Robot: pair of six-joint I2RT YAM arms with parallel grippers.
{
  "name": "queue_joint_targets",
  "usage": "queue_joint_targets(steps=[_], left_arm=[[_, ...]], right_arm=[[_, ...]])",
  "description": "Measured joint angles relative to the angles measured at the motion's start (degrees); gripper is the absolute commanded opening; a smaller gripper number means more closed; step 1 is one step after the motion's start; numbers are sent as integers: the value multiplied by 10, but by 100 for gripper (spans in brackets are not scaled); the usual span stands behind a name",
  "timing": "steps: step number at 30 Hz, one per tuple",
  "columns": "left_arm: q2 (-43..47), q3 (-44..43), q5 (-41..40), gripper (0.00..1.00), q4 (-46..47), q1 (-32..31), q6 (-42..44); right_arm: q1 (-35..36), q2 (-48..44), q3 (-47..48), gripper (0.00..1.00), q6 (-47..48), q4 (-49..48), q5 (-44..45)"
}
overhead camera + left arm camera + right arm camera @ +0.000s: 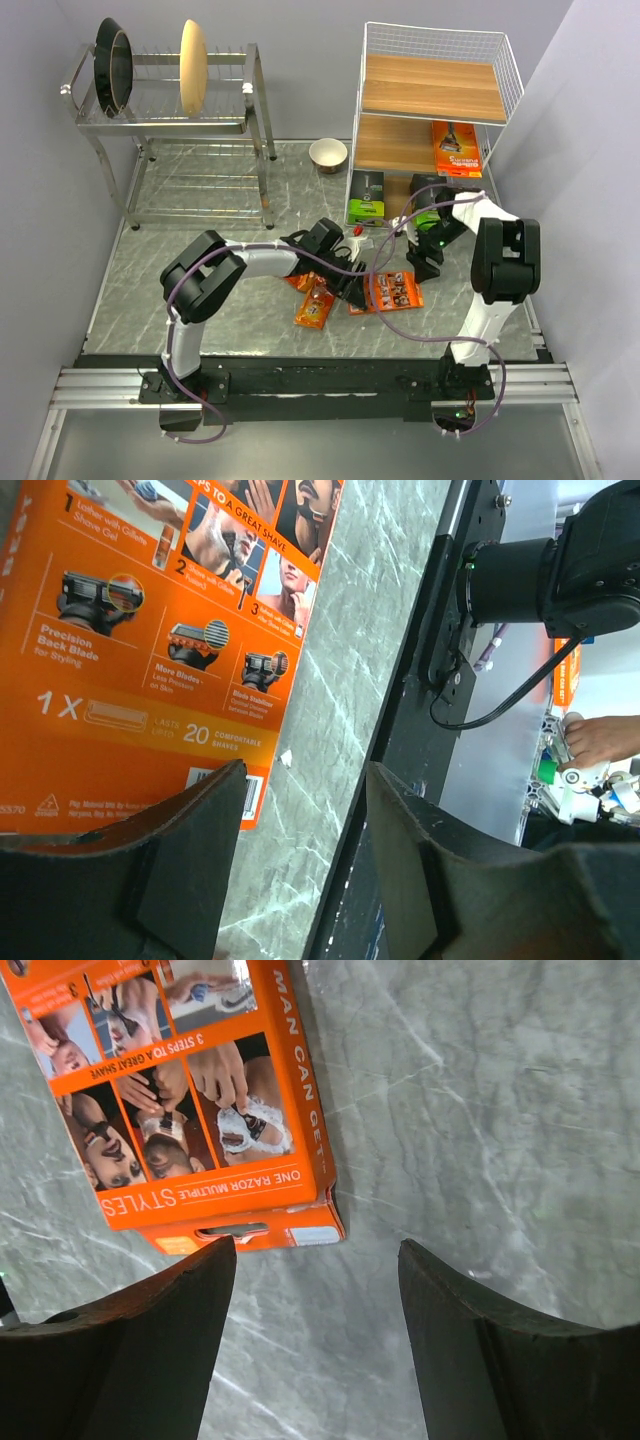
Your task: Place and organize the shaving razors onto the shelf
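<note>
A flat orange razor card (pixel 392 290) lies on the marble table between both grippers. In the left wrist view the card (pixel 150 630) fills the upper left; my left gripper (pixel 305 770) hangs open at its corner with just that corner and table between the fingers. My right gripper (pixel 317 1245) is open just off the card's (pixel 190 1100) hang-tab end. Two narrow orange blister packs (pixel 313 305) lie left of it. Another orange card (pixel 455 150) stands on the shelf's (pixel 430 90) middle board. One grey, lime-ended box (pixel 366 197) stands at the shelf's foot; another (pixel 428 220) is partly hidden by the right arm.
A steel dish rack (pixel 170 110) with plates stands at the back left. A small bowl (pixel 328 154) sits beside the shelf. The table's dark front rail (pixel 400 730) runs close beside my left gripper. Purple cables loop over the card area.
</note>
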State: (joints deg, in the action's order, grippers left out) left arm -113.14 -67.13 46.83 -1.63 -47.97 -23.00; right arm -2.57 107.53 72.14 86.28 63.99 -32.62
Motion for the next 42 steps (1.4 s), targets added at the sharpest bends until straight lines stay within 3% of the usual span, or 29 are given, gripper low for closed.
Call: queue_joint_targets(steps=[10, 28, 33, 39, 40, 42], left_arm=[[-3, 3, -2, 56, 7, 0, 15], [-2, 14, -8, 55, 27, 1, 14], [-2, 19, -8, 56, 37, 1, 12], [-2, 21, -11, 56, 43, 1, 6], [-2, 21, -12, 56, 44, 1, 6], [-3, 21, -12, 56, 45, 1, 3]], right_arm=[[0, 54, 47, 72, 18, 19, -3], [32, 78, 56, 51, 56, 101, 44], [32, 71, 42, 58, 40, 97, 46], [43, 53, 17, 36, 14, 75, 63], [45, 50, 12, 27, 10, 69, 70], [47, 46, 6, 18, 5, 60, 78]])
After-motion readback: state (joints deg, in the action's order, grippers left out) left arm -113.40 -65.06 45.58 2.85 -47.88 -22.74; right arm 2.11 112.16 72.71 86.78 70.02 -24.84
